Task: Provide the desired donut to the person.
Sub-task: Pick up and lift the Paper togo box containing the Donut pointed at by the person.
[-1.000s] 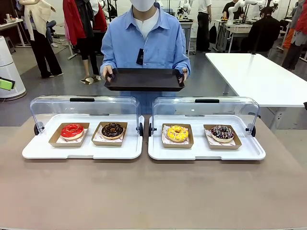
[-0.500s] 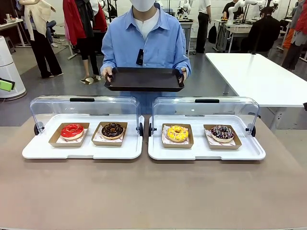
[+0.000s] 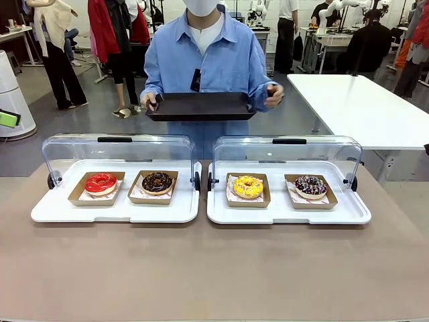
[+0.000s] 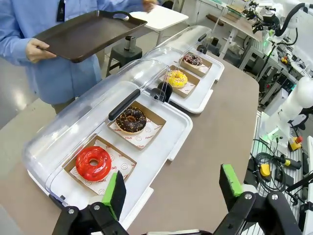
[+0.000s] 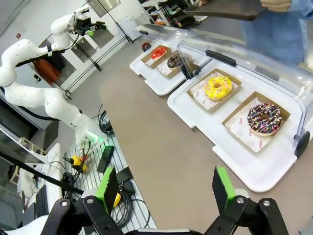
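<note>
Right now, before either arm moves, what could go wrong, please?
The person holds the black tray with one hand, so it may tip under a donut. The chocolate donut and the sprinkled donut look alike, risking a mix-up. The raised clear lids could catch a reaching arm.

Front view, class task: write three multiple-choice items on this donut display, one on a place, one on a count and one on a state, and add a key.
1. The yellow donut sits on: A the left display tray; B the right display tray; C the black serving tray.
2. Donuts on display: A three; B four; C five.
3. The clear lids are: A rolled back open; B shut over the donuts; C lying on the table.
Key: 1 B, it sits beside the sprinkled chocolate donut there. 2 B, the red donut and the plain chocolate donut join those two. 3 A, both lids stand behind the uncovered donuts.
</note>
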Motion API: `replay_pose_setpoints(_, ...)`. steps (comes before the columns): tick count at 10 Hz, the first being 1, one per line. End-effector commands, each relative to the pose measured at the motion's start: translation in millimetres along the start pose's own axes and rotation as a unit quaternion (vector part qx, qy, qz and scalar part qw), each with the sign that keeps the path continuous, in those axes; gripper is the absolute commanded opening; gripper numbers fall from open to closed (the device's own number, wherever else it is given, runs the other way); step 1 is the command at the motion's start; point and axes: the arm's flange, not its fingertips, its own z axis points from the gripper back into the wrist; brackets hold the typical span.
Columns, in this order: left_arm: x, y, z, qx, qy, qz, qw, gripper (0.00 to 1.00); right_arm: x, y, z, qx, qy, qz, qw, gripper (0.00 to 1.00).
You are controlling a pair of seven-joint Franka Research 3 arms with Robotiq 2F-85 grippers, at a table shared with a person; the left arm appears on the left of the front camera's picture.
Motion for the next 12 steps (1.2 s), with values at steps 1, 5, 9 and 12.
replay_pose_setpoints(1, 2.7, -0.6, 0.3, 0.002, 0.000, 0.010, 1.000, 1.00, 1.8, 1.0, 0.7, 0.001, -0.001, -0.010, 1.000, 1.00)
replay_pose_setpoints(5, 2.7, -0.6, 0.3, 0.002, 0.000, 0.010, 1.000, 1.00, 1.8, 1.0, 0.7, 0.001, -0.001, -0.010, 1.000, 1.00)
replay_pose_setpoints(9, 2.7, -0.6, 0.3, 0.002, 0.000, 0.010, 1.000, 1.00, 1.8, 1.0, 0.7, 0.001, -0.001, -0.010, 1.000, 1.00)
replay_pose_setpoints(12, 2.7, -0.6, 0.3, 0.002, 0.000, 0.010, 1.000, 1.00, 1.8, 1.0, 0.7, 0.001, -0.001, -0.010, 1.000, 1.00)
